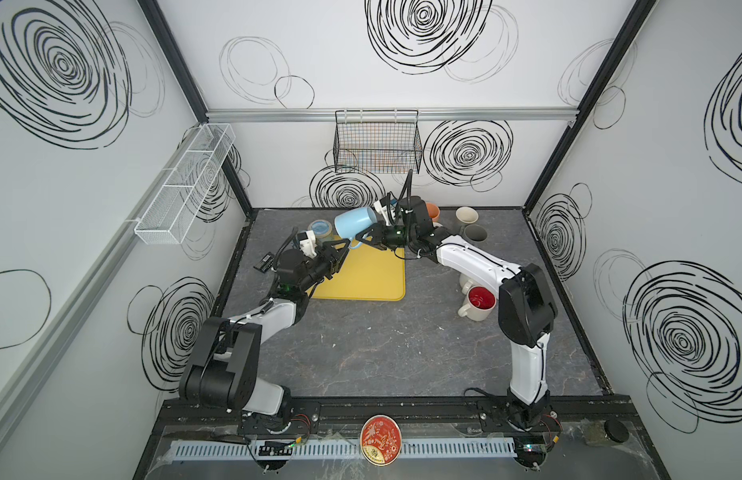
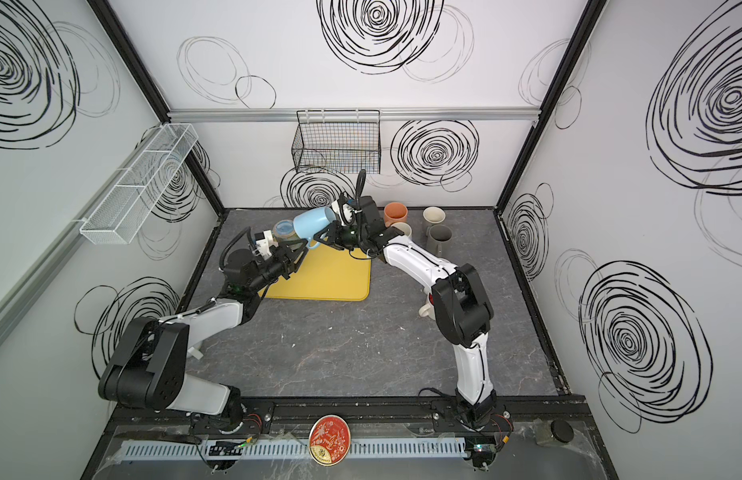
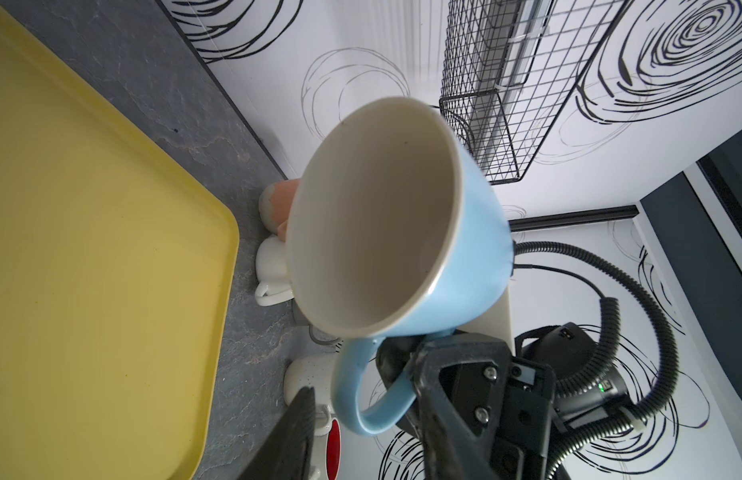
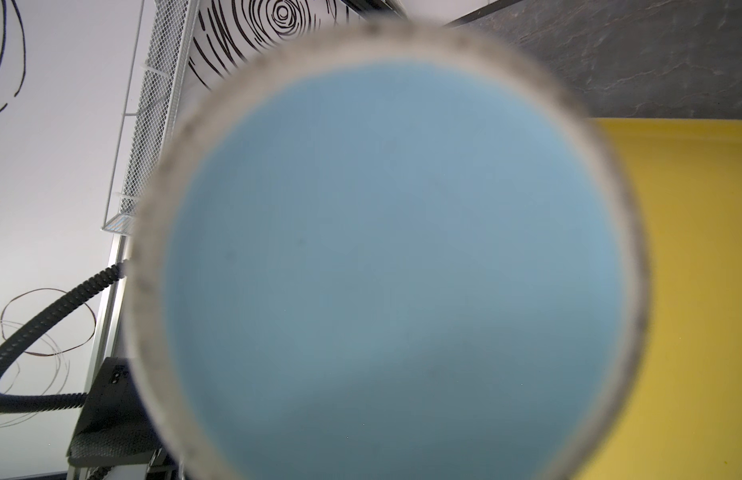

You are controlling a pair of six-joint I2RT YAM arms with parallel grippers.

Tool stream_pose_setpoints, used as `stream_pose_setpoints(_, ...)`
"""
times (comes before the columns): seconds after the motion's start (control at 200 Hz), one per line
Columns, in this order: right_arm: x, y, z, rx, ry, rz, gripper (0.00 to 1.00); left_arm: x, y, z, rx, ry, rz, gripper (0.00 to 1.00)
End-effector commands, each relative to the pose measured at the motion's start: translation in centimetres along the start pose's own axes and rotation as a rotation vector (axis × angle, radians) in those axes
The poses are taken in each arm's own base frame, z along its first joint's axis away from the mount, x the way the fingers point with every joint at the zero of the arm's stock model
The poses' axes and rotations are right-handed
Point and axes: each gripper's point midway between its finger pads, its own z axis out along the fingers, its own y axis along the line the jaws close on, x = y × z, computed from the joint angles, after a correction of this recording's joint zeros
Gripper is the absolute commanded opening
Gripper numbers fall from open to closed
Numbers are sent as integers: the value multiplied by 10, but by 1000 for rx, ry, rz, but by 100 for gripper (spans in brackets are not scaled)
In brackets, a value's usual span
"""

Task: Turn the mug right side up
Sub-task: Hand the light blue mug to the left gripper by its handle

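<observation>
A light blue mug point(image 1: 354, 220) point(image 2: 313, 224) hangs on its side in the air above the far edge of the yellow tray point(image 1: 361, 286). Its mouth points toward my left arm and its base toward my right wrist, where the mug's bottom point(image 4: 381, 249) fills the right wrist view. My right gripper point(image 1: 366, 237) point(image 2: 321, 237) is shut on the handle close to the mug's body. My left gripper point(image 1: 343, 248) point(image 3: 363, 399) stands open with its fingers on either side of the handle point(image 3: 348, 399). A gap shows between one finger and the handle.
Orange point(image 1: 433, 210), cream point(image 1: 467, 216) and grey point(image 1: 475, 235) mugs stand at the back right. A red-lined mug point(image 1: 481, 303) sits beside my right arm. A blue-topped jar point(image 1: 319, 227) is behind the left gripper. A black wire basket point(image 1: 377, 141) hangs on the back wall.
</observation>
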Motion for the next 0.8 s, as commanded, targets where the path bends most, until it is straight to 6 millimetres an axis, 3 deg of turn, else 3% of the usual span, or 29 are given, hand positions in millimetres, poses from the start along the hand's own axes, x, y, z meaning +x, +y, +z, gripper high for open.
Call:
stream_pose_setpoints(0.0, -31, 80, -29, -150, -108, -159, 0, -3, -19, 8, 52, 8, 48, 44)
stream_pose_setpoints(0.255, -30, 95, -31, -220, -119, -133, 0, -7, -34, 23, 95, 24, 34, 40)
stream_pose_setpoints(0.68, -37, 101, -45, -282, -155, -90, 0, -4, -57, 32, 175, 41, 10, 27)
stream_pose_setpoints(0.735, -36, 102, -44, -288, -144, -91, 0, -4, -62, 31, 200, 41, 9, 22)
stream_pose_setpoints(0.796, -36, 99, -43, -285, -134, -85, 0, -4, -70, 30, 234, 41, 8, 10)
